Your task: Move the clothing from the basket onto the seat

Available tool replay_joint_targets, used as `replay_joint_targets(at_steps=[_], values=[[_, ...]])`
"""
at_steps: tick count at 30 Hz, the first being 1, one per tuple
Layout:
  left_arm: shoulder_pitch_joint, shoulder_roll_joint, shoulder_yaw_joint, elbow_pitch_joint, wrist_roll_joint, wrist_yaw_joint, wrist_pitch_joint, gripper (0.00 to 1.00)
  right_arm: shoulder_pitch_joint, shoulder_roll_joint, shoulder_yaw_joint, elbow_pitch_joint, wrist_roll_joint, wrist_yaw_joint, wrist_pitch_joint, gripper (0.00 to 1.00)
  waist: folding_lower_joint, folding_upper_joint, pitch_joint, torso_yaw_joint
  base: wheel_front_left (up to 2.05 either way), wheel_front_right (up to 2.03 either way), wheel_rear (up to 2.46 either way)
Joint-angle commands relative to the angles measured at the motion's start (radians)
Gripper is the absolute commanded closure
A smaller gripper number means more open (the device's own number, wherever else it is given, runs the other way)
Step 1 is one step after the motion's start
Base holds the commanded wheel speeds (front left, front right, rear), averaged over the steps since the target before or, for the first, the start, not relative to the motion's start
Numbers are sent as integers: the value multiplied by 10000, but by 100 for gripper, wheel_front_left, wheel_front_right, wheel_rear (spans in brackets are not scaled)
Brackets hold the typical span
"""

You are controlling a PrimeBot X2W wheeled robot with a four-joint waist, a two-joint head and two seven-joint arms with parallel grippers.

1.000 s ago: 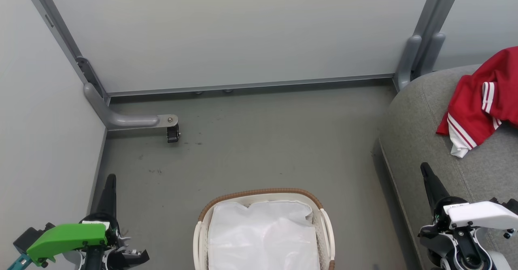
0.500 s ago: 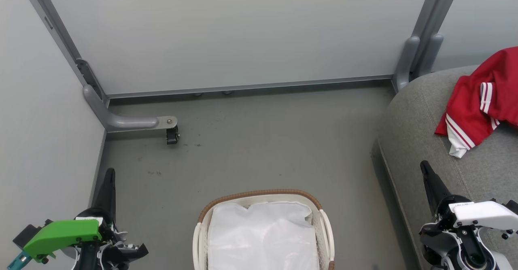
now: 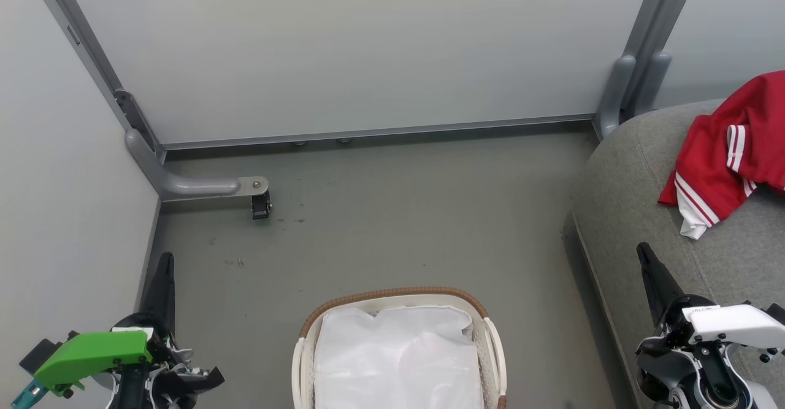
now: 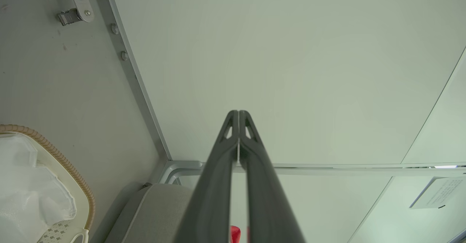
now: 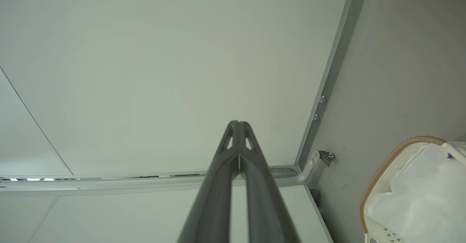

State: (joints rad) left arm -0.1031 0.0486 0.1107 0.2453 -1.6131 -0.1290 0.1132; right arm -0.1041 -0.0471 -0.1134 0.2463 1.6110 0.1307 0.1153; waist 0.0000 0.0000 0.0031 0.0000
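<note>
The red jersey [image 3: 730,151] with white stripes lies crumpled on the grey seat [image 3: 638,200] at the right edge of the head view. The cream basket [image 3: 398,295] with its brown rim stands on the floor at bottom centre, holding a plain white liner sheet [image 3: 395,360]. My left gripper [image 3: 164,260] is shut and empty at the lower left, pointing up beside the wall. My right gripper [image 3: 643,251] is shut and empty at the lower right, over the seat's front edge. The basket rim [image 4: 54,152] shows in the left wrist view and the basket rim [image 5: 386,163] in the right wrist view.
Grey partition walls close off the back and left. A metal foot with a small caster [image 3: 260,203] sticks out onto the floor at the left. A grey post [image 3: 631,84] stands at the seat's back corner. Grey floor [image 3: 398,213] lies between basket and wall.
The head camera shifted slightly, so the whole picture slid a little. My left gripper rose slightly. The jersey and basket stayed put.
</note>
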Motion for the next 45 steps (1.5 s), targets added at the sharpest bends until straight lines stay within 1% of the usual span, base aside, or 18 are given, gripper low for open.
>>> replay_joint_targets(at_steps=[1, 45], values=[[-110, 67, 36, -17, -23, -32, 23, 100, -79, -59, -25, -35, 34, 0, 18, 100, 0, 0, 0, 0, 0, 0, 0], [-112, 51, 48, -18, -1, -32, 42, 100, -78, -59, -21, -35, 35, 0, 15, 100, 0, 0, 0, 0, 0, 0, 0]])
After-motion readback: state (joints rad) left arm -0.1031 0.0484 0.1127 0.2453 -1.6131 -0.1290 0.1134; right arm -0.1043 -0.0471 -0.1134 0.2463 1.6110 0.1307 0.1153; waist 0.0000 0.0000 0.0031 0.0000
